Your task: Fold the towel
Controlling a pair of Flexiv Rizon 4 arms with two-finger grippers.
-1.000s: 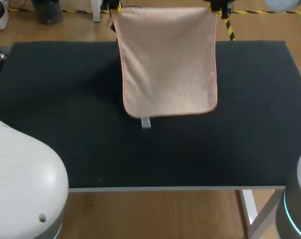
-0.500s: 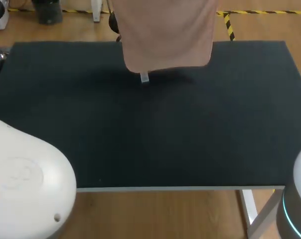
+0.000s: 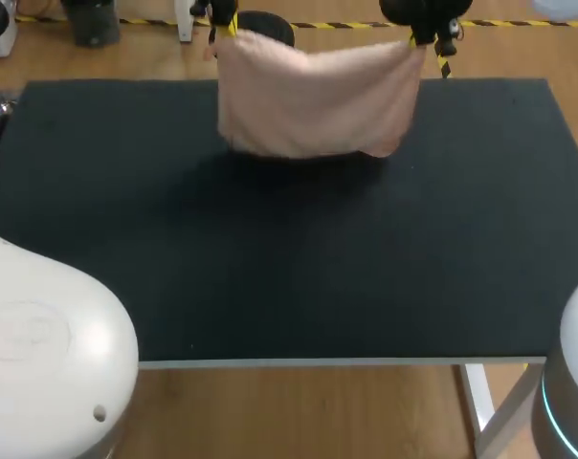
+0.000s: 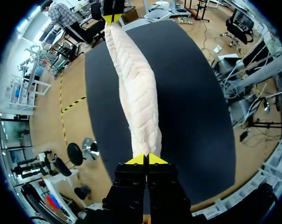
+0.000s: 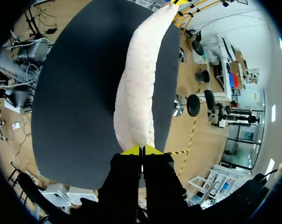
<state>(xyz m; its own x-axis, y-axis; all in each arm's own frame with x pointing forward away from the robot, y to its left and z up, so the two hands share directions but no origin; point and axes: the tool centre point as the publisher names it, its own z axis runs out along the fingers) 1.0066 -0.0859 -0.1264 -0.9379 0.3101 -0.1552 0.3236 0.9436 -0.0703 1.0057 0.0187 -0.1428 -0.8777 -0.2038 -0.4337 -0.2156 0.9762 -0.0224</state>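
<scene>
Here the towel (image 3: 313, 100) is held stretched by its two upper corners above the far edge of the desk (image 3: 289, 277), about midway between the far corners. The left gripper (image 4: 145, 160) is seen with its yellow tips pressed together on one corner, pinching the cloth. The right gripper (image 5: 142, 150) is clamped likewise on the other corner. The cloth hangs between them as a sagging sheet; whether its lower hem touches the desk cannot be told.

The step in hand is judged to be the laying down of the towel for a fold. It is best done with both corners held level and equally far apart, so that the top edge is taut and no crease is drawn in. The hem should be set down first, and the rest lowered toward the near edge in one even sweep. Ample bare surface is offered toward the near edge and both side edges. Care is needed at the far edge, where cloth could be dropped off the desk.
</scene>
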